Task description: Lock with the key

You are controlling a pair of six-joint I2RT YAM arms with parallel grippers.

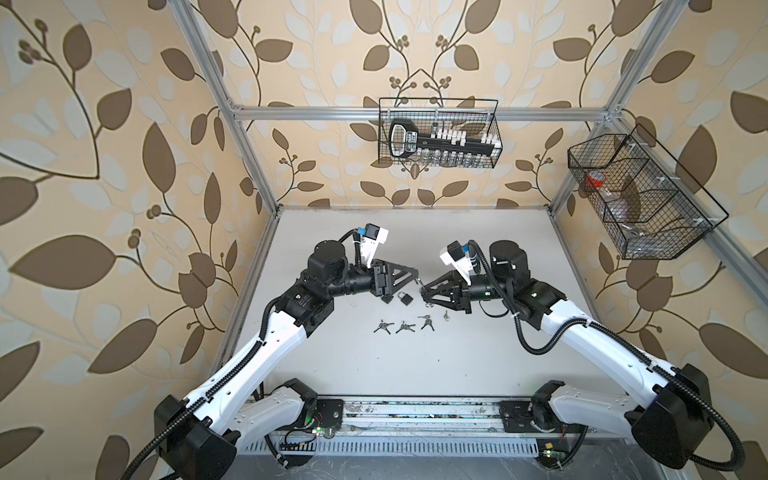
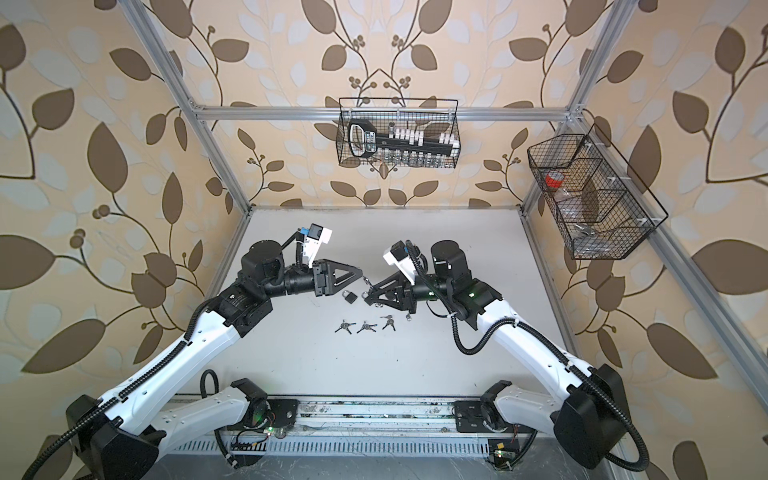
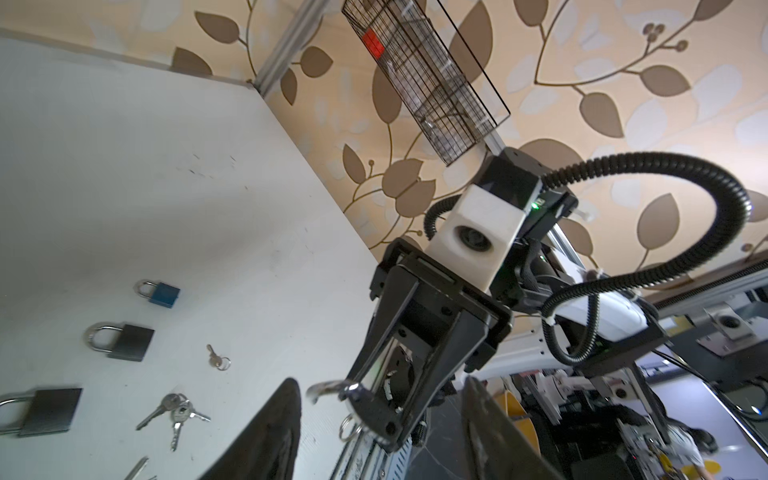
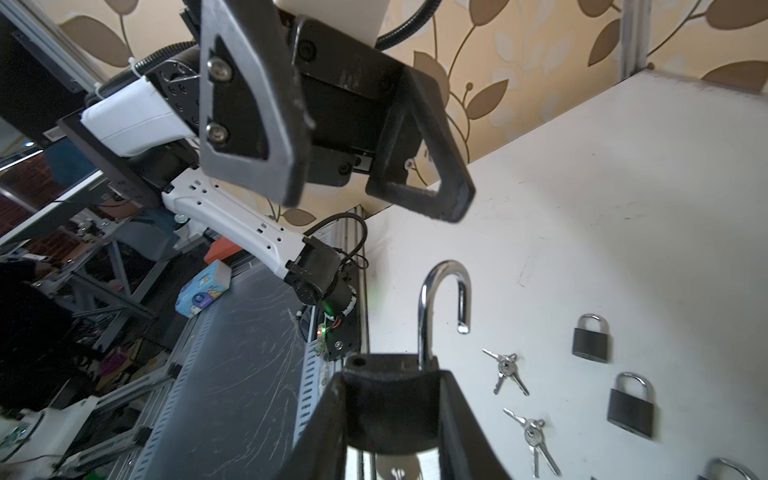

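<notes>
Padlock (image 4: pixel 392 409) in right pincer (image 1: pixel 422 293); shackle (image 4: pixel 424 311) open

Both top views, layout:
- Worktop (image 1: pixel 353 374) fills the lower centre of the frame.
- Left tool (image 1: pixel 416 275) and right tool (image 1: pixel 422 292) meet tip to tip just below frame centre, with the left tip slightly higher.
- Padlock (image 4: pixel 395 399) sits between the right tool's fingers.
- Loose padlock (image 1: pixel 405 297) lies on the worktop, just below and left of the tips.
- Key bunches (image 1: pixel 405 327) lie in a row of three below it, with a single key (image 1: pixel 446 316) right of the row.
- Wire basket (image 1: pixel 438 133) hangs upper centre on the back wall.
- Second wire basket (image 1: pixel 640 195) hangs upper right on the side wall.
</notes>
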